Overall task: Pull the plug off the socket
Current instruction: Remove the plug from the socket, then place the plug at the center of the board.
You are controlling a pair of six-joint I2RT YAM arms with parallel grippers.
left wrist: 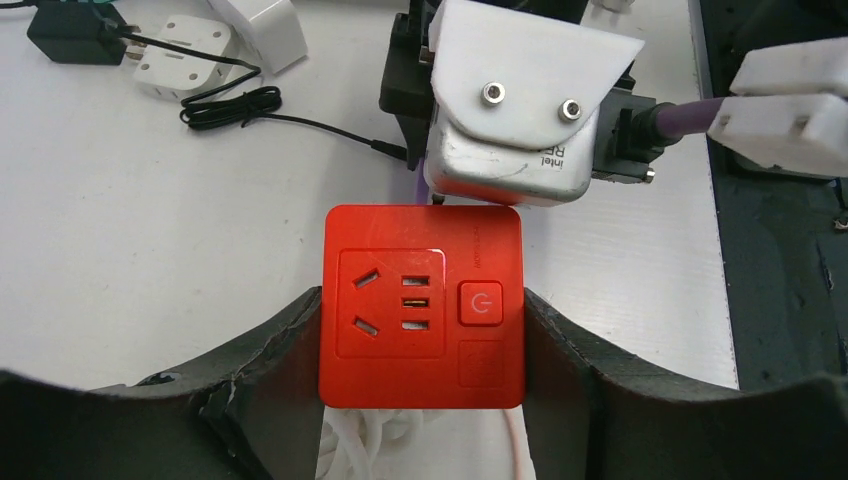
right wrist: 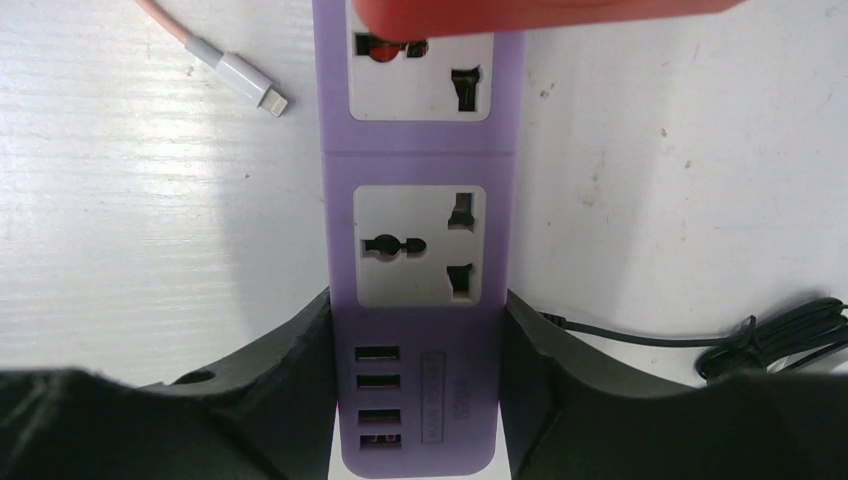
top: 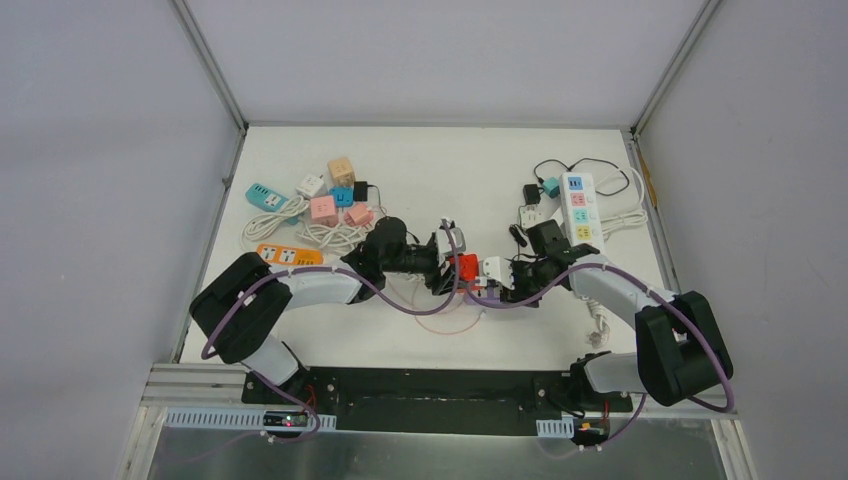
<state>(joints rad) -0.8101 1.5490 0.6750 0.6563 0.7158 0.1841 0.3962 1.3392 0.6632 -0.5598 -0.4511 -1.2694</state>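
The plug is a red cube adapter point(left wrist: 420, 305) with a power button, and my left gripper point(left wrist: 422, 345) is shut on its two sides. The overhead view shows the red cube point(top: 462, 268) mid-table between both arms. The socket is a purple power strip point(right wrist: 420, 300) with white outlets and USB ports. My right gripper point(right wrist: 418, 390) is shut on the strip's USB end. The red plug point(right wrist: 520, 15) hangs over the strip's far outlet and covers part of it. Its pins are hidden, so I cannot tell whether they sit in the outlet.
A pink cable with a silver connector point(right wrist: 240, 80) lies in front of the strip, a black cord point(right wrist: 780, 335) behind it. Coloured cube sockets and strips point(top: 320, 210) cluster back left. A white power strip point(top: 580, 205) and black adapters point(top: 530, 193) lie back right.
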